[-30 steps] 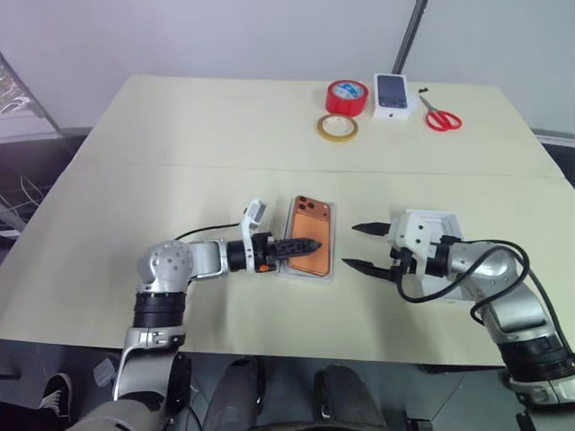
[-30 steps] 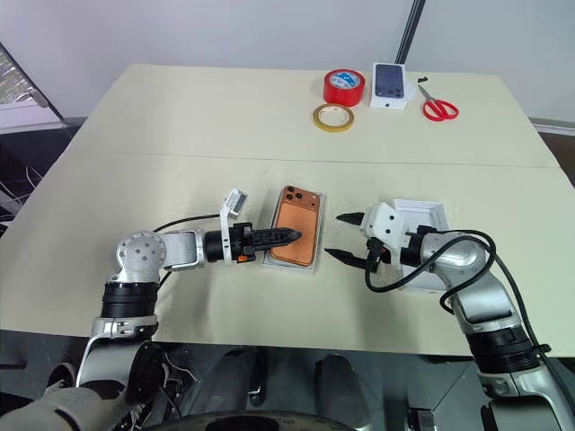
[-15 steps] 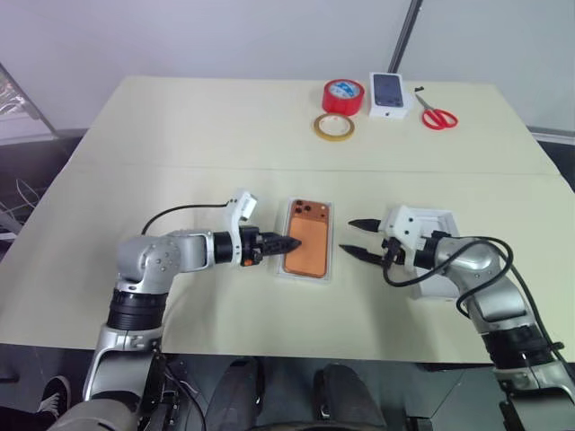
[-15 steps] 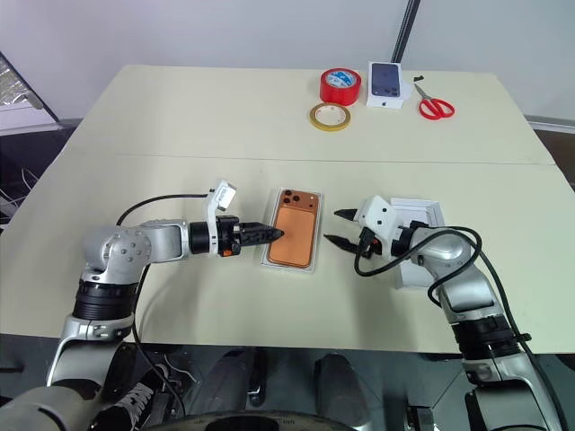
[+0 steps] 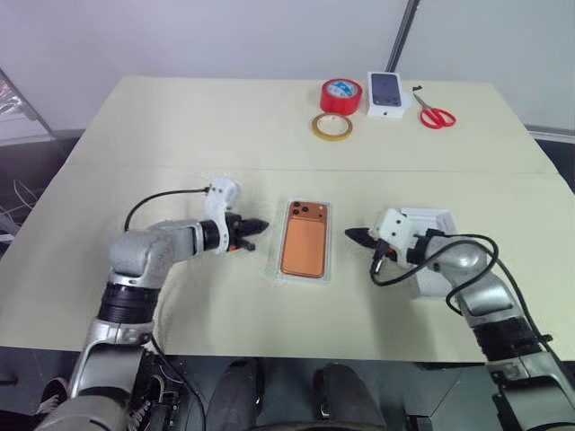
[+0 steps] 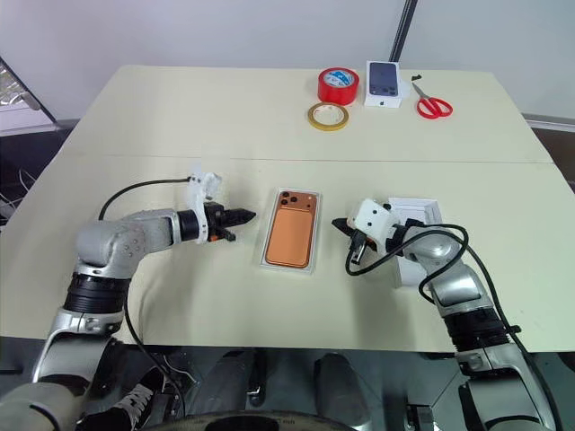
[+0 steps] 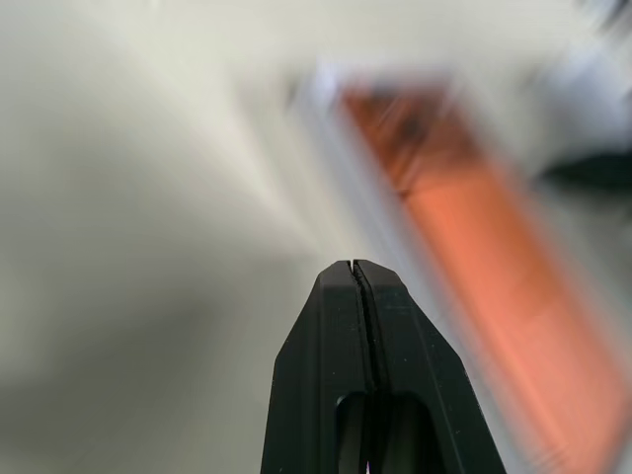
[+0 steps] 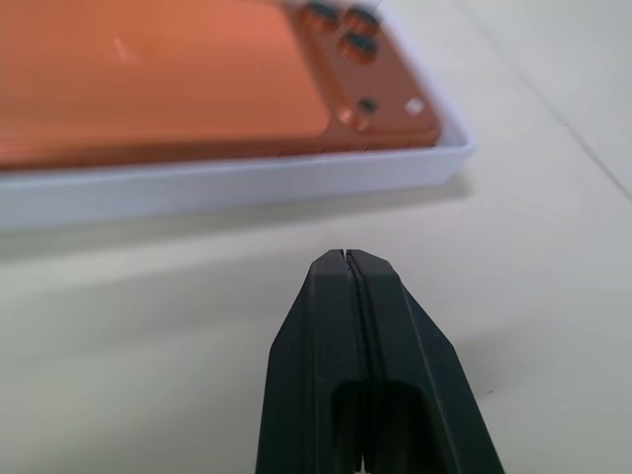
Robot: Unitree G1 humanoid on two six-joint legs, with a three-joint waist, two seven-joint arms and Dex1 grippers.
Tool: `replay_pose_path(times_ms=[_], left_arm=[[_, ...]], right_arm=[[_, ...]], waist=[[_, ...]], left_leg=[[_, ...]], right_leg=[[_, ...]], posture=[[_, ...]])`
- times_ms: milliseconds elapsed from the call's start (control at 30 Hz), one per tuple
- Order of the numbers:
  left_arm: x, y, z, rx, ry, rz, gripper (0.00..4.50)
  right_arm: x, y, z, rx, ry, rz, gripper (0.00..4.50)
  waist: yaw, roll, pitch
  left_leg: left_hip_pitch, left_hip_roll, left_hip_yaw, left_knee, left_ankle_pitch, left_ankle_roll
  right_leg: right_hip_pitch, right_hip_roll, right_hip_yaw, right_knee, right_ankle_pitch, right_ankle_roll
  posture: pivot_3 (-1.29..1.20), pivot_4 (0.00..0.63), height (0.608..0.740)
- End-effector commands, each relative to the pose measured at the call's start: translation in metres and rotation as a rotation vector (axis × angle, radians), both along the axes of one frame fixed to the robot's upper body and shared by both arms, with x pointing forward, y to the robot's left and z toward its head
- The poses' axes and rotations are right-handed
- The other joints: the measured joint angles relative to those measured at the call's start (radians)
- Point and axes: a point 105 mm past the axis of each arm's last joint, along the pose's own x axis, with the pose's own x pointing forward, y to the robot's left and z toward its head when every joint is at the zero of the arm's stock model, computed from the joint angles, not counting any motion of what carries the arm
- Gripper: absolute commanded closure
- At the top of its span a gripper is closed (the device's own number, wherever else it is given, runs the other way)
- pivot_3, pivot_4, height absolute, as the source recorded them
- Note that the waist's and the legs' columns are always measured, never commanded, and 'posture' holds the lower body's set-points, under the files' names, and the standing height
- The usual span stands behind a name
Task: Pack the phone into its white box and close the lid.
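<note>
Pale cream table (image 5: 180, 135) with a seam across its middle, before a grey wall. Phone (image 5: 304, 238) lying back-up inside the white box (image 5: 329, 256) at table centre; lid (image 5: 436, 269) to the right, partly behind the right arm. Left gripper (image 5: 254, 226) and right gripper (image 5: 355, 236) flanking the box, jaws pressed together, empty. Red tape roll (image 5: 341, 93), yellow tape ring (image 5: 332, 127), pictured phone box (image 5: 387, 92) and scissors (image 5: 436, 115) near the far edge. Bare tabletop around the box.
</note>
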Motion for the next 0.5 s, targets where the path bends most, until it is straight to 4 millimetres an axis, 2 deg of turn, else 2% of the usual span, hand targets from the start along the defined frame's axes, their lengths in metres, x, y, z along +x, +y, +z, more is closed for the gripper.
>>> replay_pose_path(times_ms=[33,200,333,400,500], left_arm=[[-0.006,-0.013,-0.005,0.042,-0.013,-0.093,4.47],[-0.014,-0.040,-0.013,0.026,0.026,-0.211,4.47],[-0.015,-0.084,0.002,-0.091,-0.003,-0.359,4.47],[-0.006,-0.110,0.014,-0.163,-0.025,-0.383,4.47],[-0.004,-0.141,0.018,-0.177,-0.026,-0.438,4.47]], right_arm=[[0.002,0.012,0.006,-0.027,-0.059,0.038,4.50],[0.003,0.011,0.006,-0.029,-0.063,0.038,4.50],[0.008,-0.009,0.012,-0.077,-0.075,0.010,4.50],[0.011,-0.024,0.016,-0.098,-0.074,-0.018,4.50],[0.013,-0.041,0.021,-0.118,-0.075,-0.048,4.50]], waist=[[0.003,0.000,0.000],[0.009,0.000,0.000],[0.026,0.000,0.000],[0.033,0.000,0.000],[0.042,0.000,0.000]], left_leg=[[0.000,0.000,0.000,0.000,0.000,0.000],[0.000,0.000,0.000,0.001,0.000,0.000],[0.000,-0.001,0.000,0.002,0.000,0.001],[0.000,-0.003,0.000,0.003,-0.001,0.003],[-0.001,-0.004,0.000,0.005,-0.002,0.005]], right_leg=[[0.000,0.000,0.000,0.000,0.000,0.000],[0.001,-0.001,0.000,0.000,0.000,0.000],[0.002,0.000,-0.001,0.000,0.000,0.000],[0.003,-0.001,-0.001,-0.001,0.000,0.000],[0.003,-0.001,-0.001,-0.002,0.000,0.000]], posture=[[0.00,0.150,0.740],[0.00,0.150,0.740],[0.00,0.150,0.740],[0.00,0.150,0.740],[0.00,0.150,0.740]])
